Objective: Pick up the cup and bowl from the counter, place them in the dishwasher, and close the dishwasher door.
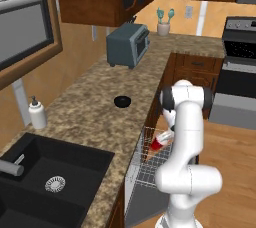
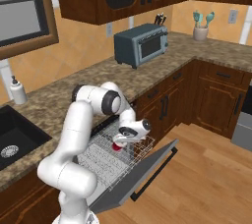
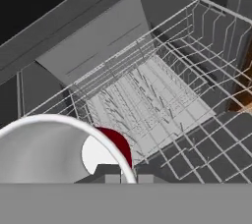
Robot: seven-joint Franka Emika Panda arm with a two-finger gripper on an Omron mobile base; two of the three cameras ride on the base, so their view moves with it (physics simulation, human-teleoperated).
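Hand view: the end effector (image 3: 122,178) is seen closed on the rim of the small bright red tapered cup (image 3: 115,147), whose pale inner wall curves across the lower left and whose red side shows just above the dark fingertips. In the left base view the end effector (image 1: 164,137) is held over the pull-out grey wire rack (image 1: 150,164) with the red cup (image 1: 157,143) tilted just below it. In the right base view the end effector (image 2: 123,142) and the cup (image 2: 118,146) are seen above the rack's (image 2: 106,156) wires. Beneath the end effector and out beyond the rack, the flat dark grey dishwasher door (image 2: 147,171) is lowered open. Up on the brown speckled granite surface (image 1: 90,107), well apart from the end effector, the small round shallow black bowl (image 1: 122,102) is seen standing alone. Farther along the surface, a grey-blue toaster oven (image 1: 128,45) stands. A white soap dispenser bottle (image 1: 37,113) is placed beside the black sink (image 1: 45,182).
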